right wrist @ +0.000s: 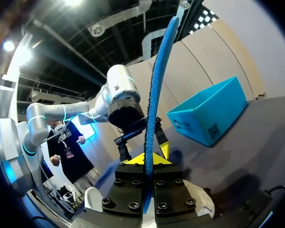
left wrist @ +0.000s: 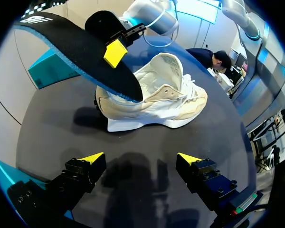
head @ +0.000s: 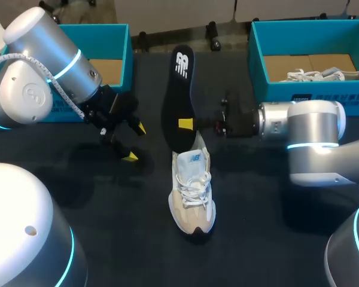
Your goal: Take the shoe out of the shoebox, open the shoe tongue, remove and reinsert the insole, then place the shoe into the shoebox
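Insole (head: 178, 98) is clamped edge-on in the right jaws, its low end at the collar of the shoe (head: 192, 194), which stands on the desk (head: 263, 239), toe to 6 o'clock. Left jaws, spread wide and empty at the shoe's 9 o'clock, should steady the heel for reinsertion.

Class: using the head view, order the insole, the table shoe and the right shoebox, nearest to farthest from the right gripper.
1. insole, held in the right gripper.
2. shoe, on the table close by.
3. right shoebox, far right corner.

The left claw (left wrist: 140, 159) gapes before the shoe (left wrist: 156, 102); right claw (left wrist: 114, 52) pinches the insole (left wrist: 71, 45).
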Controlling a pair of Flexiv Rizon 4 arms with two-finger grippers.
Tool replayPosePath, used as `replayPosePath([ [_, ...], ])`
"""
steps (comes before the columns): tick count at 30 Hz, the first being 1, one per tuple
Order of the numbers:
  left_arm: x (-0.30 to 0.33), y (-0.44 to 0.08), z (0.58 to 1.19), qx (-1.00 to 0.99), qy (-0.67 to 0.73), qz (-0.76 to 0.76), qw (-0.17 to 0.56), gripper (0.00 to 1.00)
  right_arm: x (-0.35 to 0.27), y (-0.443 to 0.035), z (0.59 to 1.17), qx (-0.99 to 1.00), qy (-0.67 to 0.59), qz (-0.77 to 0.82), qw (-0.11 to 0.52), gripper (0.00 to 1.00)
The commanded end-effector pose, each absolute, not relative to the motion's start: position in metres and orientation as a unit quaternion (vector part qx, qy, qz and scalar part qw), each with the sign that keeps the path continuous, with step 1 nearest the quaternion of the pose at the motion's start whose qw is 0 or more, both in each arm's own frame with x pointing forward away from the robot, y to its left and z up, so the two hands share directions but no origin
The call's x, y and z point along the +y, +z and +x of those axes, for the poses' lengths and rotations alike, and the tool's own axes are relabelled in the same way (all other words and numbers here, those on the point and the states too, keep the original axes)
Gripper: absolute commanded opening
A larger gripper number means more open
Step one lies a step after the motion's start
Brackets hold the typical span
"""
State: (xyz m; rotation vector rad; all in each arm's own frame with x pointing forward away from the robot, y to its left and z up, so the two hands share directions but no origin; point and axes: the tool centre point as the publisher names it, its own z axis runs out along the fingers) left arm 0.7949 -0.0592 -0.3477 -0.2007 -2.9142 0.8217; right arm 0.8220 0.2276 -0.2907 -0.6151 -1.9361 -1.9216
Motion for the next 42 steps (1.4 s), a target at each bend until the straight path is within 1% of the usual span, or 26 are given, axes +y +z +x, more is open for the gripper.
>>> replayPosePath([
  [1, -0.059, -0.348, 0.794, -0.959, 0.270, -0.066, 0.052, 1.00, 0.222, -0.289, 0.822, -0.687, -0.672, -0.207, 0.182, 0.00],
  [8, -0.059, -0.348, 0.794, -0.959, 0.270, -0.066, 0.052, 1.00, 0.218, -0.290, 0.821, -0.694, -0.661, -0.199, 0.202, 0.00],
  [16, -0.059, -0.348, 0.794, -0.959, 0.270, -0.066, 0.052, 1.00, 0.214, -0.292, 0.820, -0.697, -0.658, -0.196, 0.210, 0.00],
  [42, -0.059, -0.348, 0.794, -0.959, 0.270, -0.066, 0.052, 1.00, 0.208, -0.309, 0.823, -0.709, -0.657, -0.188, 0.177, 0.00],
])
